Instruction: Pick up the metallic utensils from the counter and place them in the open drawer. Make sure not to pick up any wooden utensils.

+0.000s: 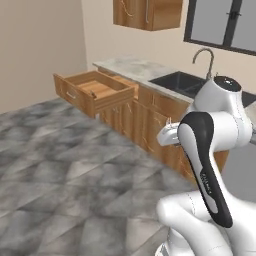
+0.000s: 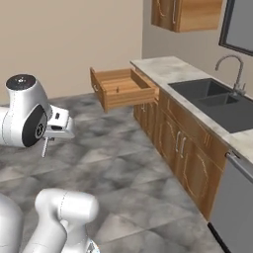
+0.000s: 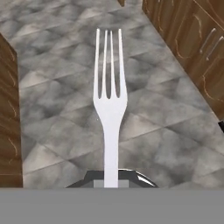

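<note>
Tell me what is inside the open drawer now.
The drawer shows its wooden bottom with one small dark piece lying on it, too small to identify. Its front wall hides the near strip of the bottom. The fork is held over the floor.

We're seeing the marbled surface [image 2: 163,66] carrying the sink [image 2: 217,101]; the open drawer [image 2: 123,88] is holding a small dark piece.

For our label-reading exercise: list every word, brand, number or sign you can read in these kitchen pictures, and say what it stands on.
Robot arm: small pale lettering on the dark panel, too blurred to read.
No readable text on the fork, drawer or counter.
</note>
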Controlling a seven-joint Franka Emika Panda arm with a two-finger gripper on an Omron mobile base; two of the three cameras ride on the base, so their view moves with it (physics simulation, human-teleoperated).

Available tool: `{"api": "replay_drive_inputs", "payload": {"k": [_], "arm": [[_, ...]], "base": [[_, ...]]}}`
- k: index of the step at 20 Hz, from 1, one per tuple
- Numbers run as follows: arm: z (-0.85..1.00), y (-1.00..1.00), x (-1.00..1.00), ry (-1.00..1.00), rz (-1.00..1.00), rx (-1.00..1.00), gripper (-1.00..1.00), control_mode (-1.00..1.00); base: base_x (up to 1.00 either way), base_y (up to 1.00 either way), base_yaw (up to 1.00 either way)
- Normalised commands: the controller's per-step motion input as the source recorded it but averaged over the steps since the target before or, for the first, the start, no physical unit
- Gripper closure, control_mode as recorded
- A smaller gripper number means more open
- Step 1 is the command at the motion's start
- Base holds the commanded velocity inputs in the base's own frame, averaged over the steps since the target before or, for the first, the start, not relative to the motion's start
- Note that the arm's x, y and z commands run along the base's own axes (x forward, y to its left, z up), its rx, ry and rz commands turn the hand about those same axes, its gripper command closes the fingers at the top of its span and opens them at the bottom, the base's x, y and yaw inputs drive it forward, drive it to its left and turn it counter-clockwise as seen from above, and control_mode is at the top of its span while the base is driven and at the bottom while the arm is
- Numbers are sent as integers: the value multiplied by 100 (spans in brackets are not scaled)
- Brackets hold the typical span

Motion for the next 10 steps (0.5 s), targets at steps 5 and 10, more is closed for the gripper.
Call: {"api": "replay_drive_inputs", "payload": {"k": [5,10], "arm": [[0,0,0,0,0,0,100,100],[0,0,0,0,0,0,100,100]], "base": [[100,-12,0],[100,0,5]]}}
